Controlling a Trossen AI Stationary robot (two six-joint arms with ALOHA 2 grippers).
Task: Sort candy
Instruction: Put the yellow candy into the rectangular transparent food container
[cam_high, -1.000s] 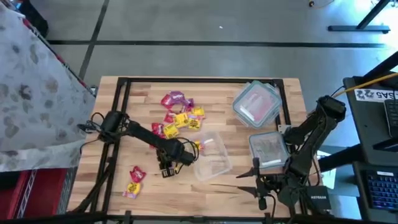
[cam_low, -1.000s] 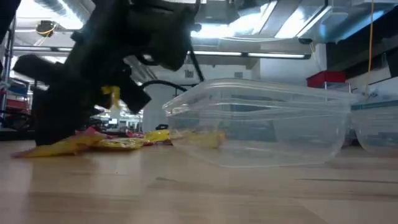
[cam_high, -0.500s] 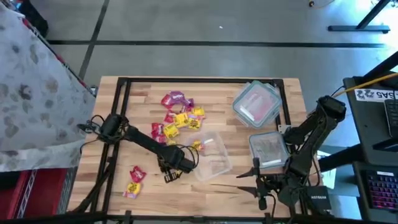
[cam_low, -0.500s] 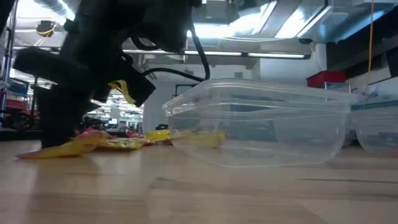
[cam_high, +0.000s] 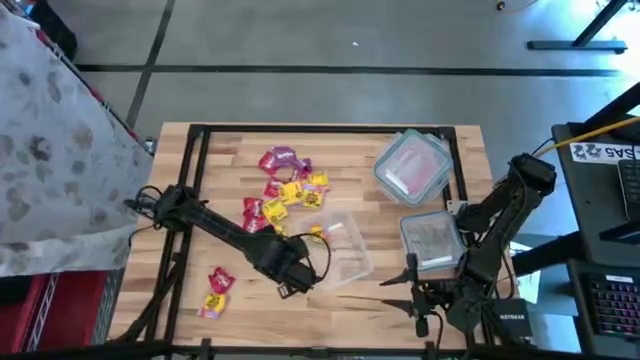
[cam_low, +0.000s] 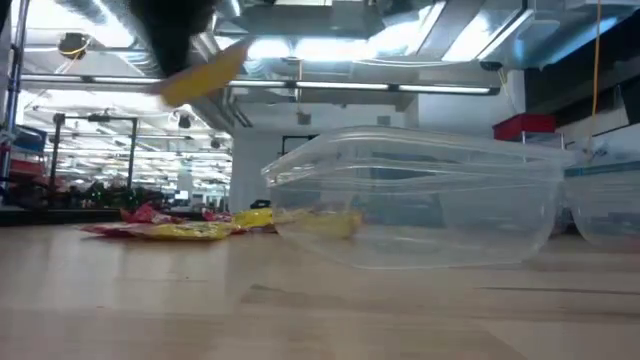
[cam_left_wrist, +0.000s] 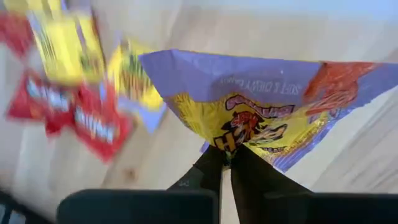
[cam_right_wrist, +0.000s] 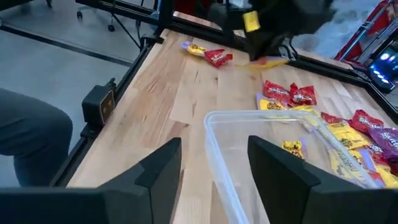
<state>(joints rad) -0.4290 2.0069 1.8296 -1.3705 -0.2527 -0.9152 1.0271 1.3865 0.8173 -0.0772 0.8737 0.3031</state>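
The left gripper (cam_left_wrist: 225, 163) sits low centre in the left wrist view, its two dark fingers pinched together on a flat, crinkly yellow candy packet with purple edges (cam_left_wrist: 261, 112), lifted off the pale wooden plank table (cam_high: 400, 295). In the high view that gripper (cam_high: 290, 283) hangs just left of the clear, open rectangular plastic tub (cam_high: 340, 250) at centre. A loose heap of glossy red, yellow and purple candy packets (cam_high: 285, 188) lies above the tub, and two more packets (cam_high: 215, 290) lie at lower left. The right gripper (cam_right_wrist: 214, 165) waits at the table's lower right, its fingers spread apart.
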